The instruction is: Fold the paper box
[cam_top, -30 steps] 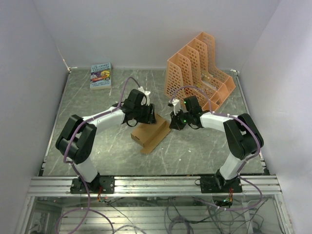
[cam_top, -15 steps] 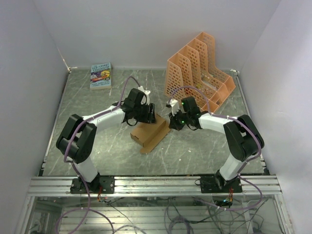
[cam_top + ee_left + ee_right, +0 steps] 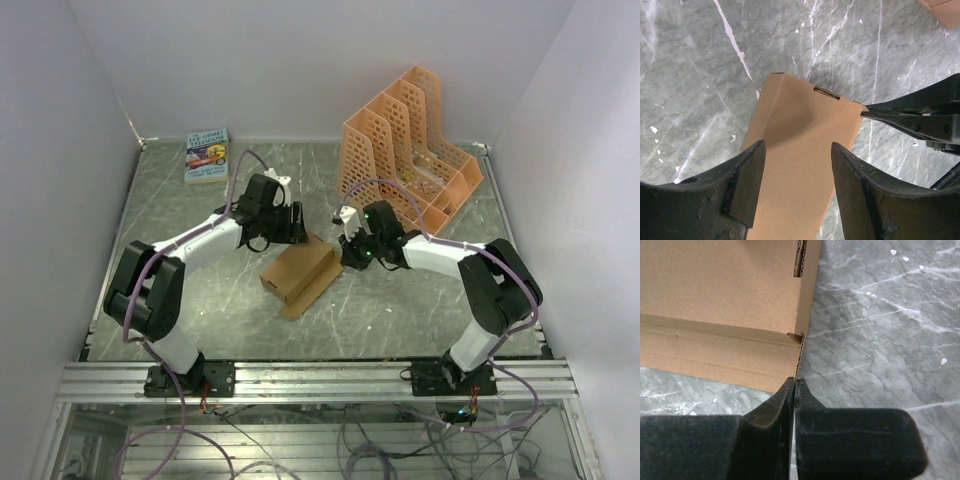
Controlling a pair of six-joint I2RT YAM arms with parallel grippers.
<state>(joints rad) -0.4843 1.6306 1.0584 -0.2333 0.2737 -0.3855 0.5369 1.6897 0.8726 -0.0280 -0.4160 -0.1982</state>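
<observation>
The paper box (image 3: 298,270) lies mid-table as a tan carton, with a flat flap spread along its near side. My left gripper (image 3: 291,226) hovers over its far end. In the left wrist view it (image 3: 797,147) is open, and the plain top of the box (image 3: 800,125) shows between the fingers, untouched. My right gripper (image 3: 343,250) is shut, with its tips at the box's right end. In the right wrist view the closed tips (image 3: 795,381) meet the corrugated edge of the box (image 3: 715,290) at a corner. The right fingers (image 3: 910,112) also show in the left wrist view.
An orange perforated file rack (image 3: 410,140) stands at the back right, just behind the right arm. A small printed book (image 3: 207,154) lies at the back left corner. White walls enclose the grey marbled table (image 3: 200,290) on three sides.
The left gripper has risen and shifted a little to the left, still over the box, and opened a little wider. The right gripper has barely moved, still at the box's end, and the box has slid slightly left.
</observation>
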